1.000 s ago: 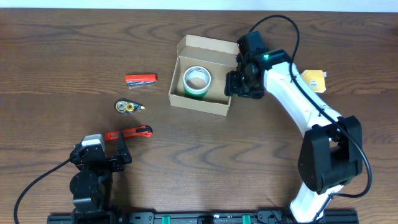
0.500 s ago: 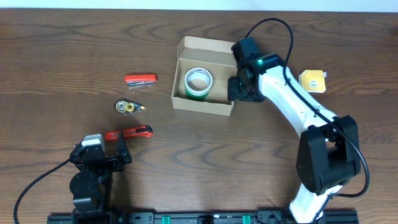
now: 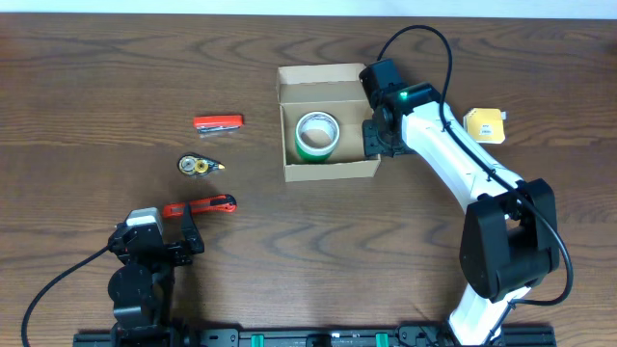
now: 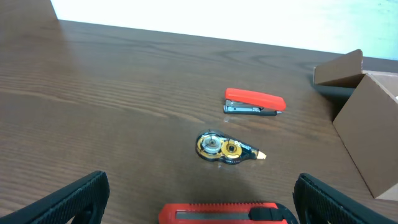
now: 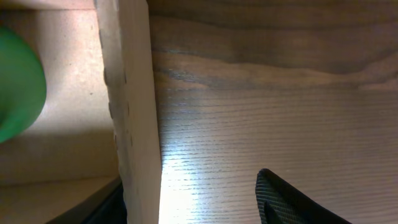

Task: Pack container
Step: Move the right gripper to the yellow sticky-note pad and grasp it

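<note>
The container, a tan cardboard box (image 3: pixel 328 172) with its flap lid open at the back, sits at the table's centre. A green tape roll (image 3: pixel 315 135) lies inside it. My right gripper (image 3: pixel 374 138) is open and straddles the box's right wall. In the right wrist view the wall (image 5: pixel 130 112) stands between the fingers (image 5: pixel 199 199), with one finger inside the box and a gap to the outer finger; the green roll (image 5: pixel 18 93) shows at the left. My left gripper (image 3: pixel 159 239) is open and empty near the front left. The box's corner (image 4: pixel 373 130) shows in the left wrist view.
A red utility knife (image 3: pixel 201 204) lies just ahead of the left fingers (image 4: pixel 199 199) and shows in the left wrist view (image 4: pixel 224 213). A correction tape dispenser (image 3: pixel 198 165) and a red stapler (image 3: pixel 218 121) lie left of the box. A yellow object (image 3: pixel 484 124) lies at the right.
The box has turned from a tilted pose to square with the table and shifted slightly right, with the right gripper on its right wall. The left arm has not moved.
</note>
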Action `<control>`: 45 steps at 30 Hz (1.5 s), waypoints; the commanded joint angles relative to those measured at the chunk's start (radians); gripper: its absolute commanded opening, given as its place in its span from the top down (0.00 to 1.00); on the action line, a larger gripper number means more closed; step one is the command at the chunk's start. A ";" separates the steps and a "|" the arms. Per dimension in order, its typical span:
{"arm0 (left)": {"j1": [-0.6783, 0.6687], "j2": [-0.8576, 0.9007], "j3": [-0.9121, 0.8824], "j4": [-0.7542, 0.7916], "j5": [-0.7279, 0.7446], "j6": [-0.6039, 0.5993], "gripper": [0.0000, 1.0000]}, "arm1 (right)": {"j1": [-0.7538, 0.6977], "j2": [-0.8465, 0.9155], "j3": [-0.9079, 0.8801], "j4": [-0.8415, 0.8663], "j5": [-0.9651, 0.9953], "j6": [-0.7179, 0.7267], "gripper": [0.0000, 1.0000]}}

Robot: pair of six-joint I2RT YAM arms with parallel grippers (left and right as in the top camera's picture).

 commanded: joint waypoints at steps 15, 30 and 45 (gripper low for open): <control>-0.004 -0.006 -0.026 -0.003 -0.004 -0.015 0.05 | -0.266 -0.214 0.172 0.006 -0.118 -0.113 0.03; -0.004 -0.006 -0.026 -0.003 -0.004 -0.014 0.05 | -0.537 0.042 0.149 0.042 -0.118 -0.178 0.01; -0.004 -0.006 -0.026 -0.003 -0.004 -0.015 0.05 | -0.602 0.182 0.149 0.201 -0.178 -0.445 0.01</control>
